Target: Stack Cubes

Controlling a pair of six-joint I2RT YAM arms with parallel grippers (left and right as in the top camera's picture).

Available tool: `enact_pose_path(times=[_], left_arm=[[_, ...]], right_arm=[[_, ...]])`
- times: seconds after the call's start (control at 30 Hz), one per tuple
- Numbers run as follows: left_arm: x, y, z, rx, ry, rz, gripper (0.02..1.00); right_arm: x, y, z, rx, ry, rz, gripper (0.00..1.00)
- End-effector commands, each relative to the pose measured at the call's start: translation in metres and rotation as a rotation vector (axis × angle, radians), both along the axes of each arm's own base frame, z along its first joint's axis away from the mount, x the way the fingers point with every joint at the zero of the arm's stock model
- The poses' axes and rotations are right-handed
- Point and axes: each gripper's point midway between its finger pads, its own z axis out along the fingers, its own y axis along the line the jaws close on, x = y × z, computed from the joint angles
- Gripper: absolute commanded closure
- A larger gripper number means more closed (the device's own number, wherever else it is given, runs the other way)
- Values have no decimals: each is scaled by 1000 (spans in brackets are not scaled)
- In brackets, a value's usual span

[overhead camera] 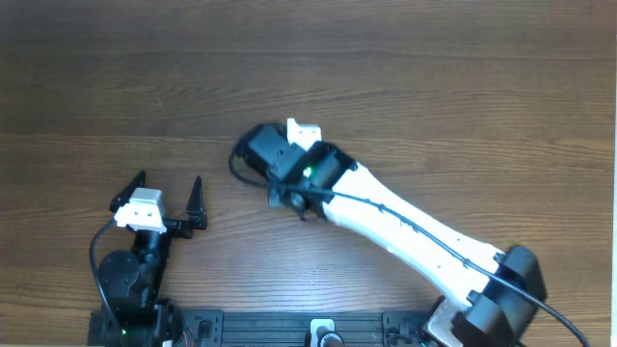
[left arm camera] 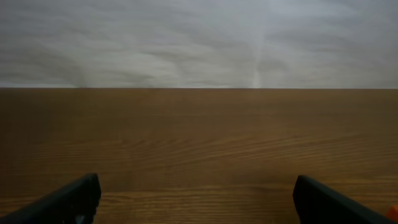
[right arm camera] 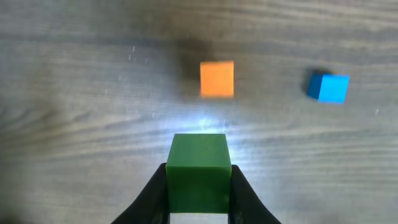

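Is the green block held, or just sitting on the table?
Held. The right hand is shut on the green block, pressing it from both sides.

The left arm (overhead camera: 130,270) sits folded by its base at 8 o'clock in the top view, with the left gripper (overhead camera: 170,178) pointing to 12, fingers spread wide. The right arm (overhead camera: 415,231) stretches from 5 o'clock to the centre, and the right gripper (right arm camera: 199,171) is clamped on a green cube (right arm camera: 199,155).

Soft even light from above, white glare on the tabletop (right arm camera: 93,124) just ahead of the right gripper (right arm camera: 199,182), faint shadows.
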Motion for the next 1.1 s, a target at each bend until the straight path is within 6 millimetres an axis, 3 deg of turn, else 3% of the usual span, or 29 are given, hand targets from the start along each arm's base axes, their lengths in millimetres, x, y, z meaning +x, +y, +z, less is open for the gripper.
enact_pose_path(times=[0.03, 0.27, 0.7, 1.1], left_arm=[[0, 3, -1, 12, -2, 13, 20], [0, 3, -1, 12, -2, 13, 20], [0, 3, -1, 12, -2, 13, 18], [0, 3, -1, 12, -2, 13, 20]], right_arm=[[22, -1, -14, -57, 23, 27, 985], [33, -6, -34, -94, 76, 13, 989], [41, -10, -41, -95, 86, -9, 989], [43, -2, -50, -65, 108, -6, 989]])
